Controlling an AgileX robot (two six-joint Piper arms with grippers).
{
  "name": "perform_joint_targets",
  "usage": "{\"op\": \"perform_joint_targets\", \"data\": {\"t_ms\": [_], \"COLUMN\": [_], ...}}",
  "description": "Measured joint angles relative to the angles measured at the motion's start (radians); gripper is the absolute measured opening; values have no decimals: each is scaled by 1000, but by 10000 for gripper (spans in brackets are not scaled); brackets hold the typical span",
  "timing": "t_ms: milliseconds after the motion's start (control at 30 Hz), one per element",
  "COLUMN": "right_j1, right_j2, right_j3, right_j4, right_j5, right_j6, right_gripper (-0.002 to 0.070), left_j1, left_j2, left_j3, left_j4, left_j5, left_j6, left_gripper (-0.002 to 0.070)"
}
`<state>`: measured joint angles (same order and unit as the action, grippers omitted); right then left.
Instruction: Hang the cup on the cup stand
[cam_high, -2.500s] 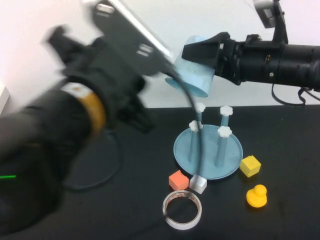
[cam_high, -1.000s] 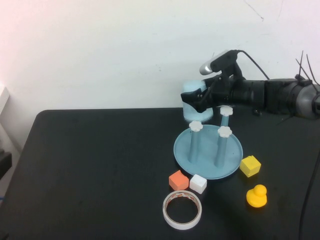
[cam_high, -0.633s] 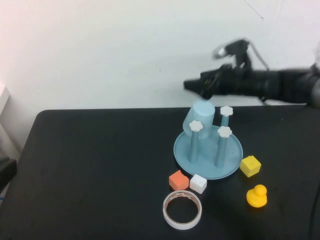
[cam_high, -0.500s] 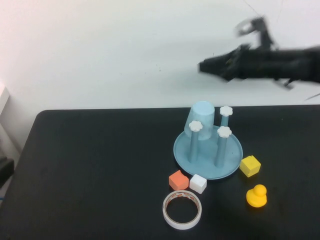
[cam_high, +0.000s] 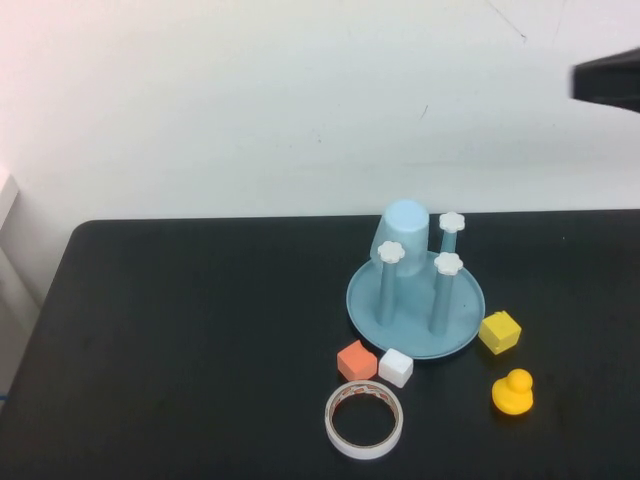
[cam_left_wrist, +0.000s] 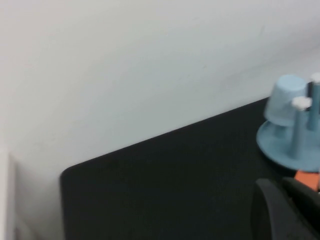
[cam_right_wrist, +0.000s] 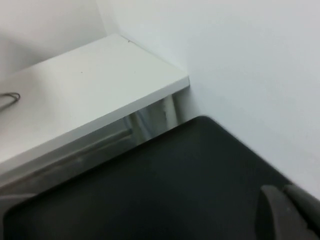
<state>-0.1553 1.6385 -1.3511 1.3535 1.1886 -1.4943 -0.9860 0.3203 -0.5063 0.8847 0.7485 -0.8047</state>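
The light-blue cup (cam_high: 403, 233) sits upside down over the back-left post of the cup stand (cam_high: 460, 318) and leans slightly. It also shows in the left wrist view (cam_left_wrist: 283, 99) on the stand (cam_left_wrist: 280, 148). Nothing touches the cup. Only a dark end of my right arm (cam_high: 608, 77) shows at the high view's top right edge, far above and to the right of the stand. My right gripper (cam_right_wrist: 284, 190) shows over the black table's corner, fingers together and empty. My left gripper (cam_left_wrist: 281, 184) is out of the high view, fingers together and empty, well back from the stand.
In front of the stand lie an orange cube (cam_high: 357, 360), a white cube (cam_high: 396, 367) and a white tape ring (cam_high: 365, 419). A yellow cube (cam_high: 499, 331) and a yellow duck (cam_high: 512, 391) sit to its right. A white shelf (cam_right_wrist: 90, 95) stands beside the table's corner.
My right gripper let go of the cup over the back-left post, then pulled up and away to the right. The cup stayed on the post. My left arm left the high view.
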Motion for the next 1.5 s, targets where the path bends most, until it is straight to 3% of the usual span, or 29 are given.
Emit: {"op": "perform_joint_targets", "data": {"t_ms": [300,500,700,1100,1500], "right_j1": [-35,-36,-36,-36,-34], "right_j2": [-566,-988,-1244,-1337,-1529], "right_j3": [353,504,592,602,666], "right_j4": [-77,-160,-196,-387,-681], "right_j5": [-127,-259,-377,-264,-404], "right_j6": [-60,54,203,464,467], "right_gripper": [8,6,6,2,1], "left_j1": [0,0,0,0,0], "left_j2": [-27,-27,-27,-27,-27], "left_j3": [5,5,5,5,5], "left_j4": [22,22,22,22,22], "left_j5": [139,167,168,170,173], "left_j6": [15,15,15,15,15], "left_gripper": [-1,-1,-1,-1,-1]}}
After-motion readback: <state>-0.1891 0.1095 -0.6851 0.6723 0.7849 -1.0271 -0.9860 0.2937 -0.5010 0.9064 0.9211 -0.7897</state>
